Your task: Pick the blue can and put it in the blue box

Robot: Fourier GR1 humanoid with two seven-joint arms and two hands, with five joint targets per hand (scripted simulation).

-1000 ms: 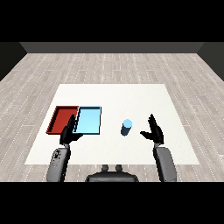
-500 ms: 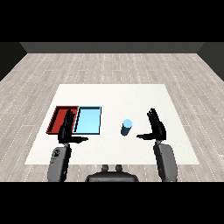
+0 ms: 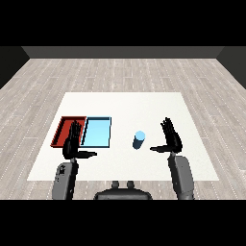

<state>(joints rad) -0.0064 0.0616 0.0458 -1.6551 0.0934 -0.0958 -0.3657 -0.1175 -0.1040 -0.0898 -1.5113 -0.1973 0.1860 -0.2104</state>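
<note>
Blue can (image 3: 139, 140) stands upright, axis vertical

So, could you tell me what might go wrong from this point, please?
The right hand is open beside the upright blue can and not touching it; closing in sideways might tip it. The left hand hovers at the front of the red tray and blue tray, possibly crowding the placement.
</note>
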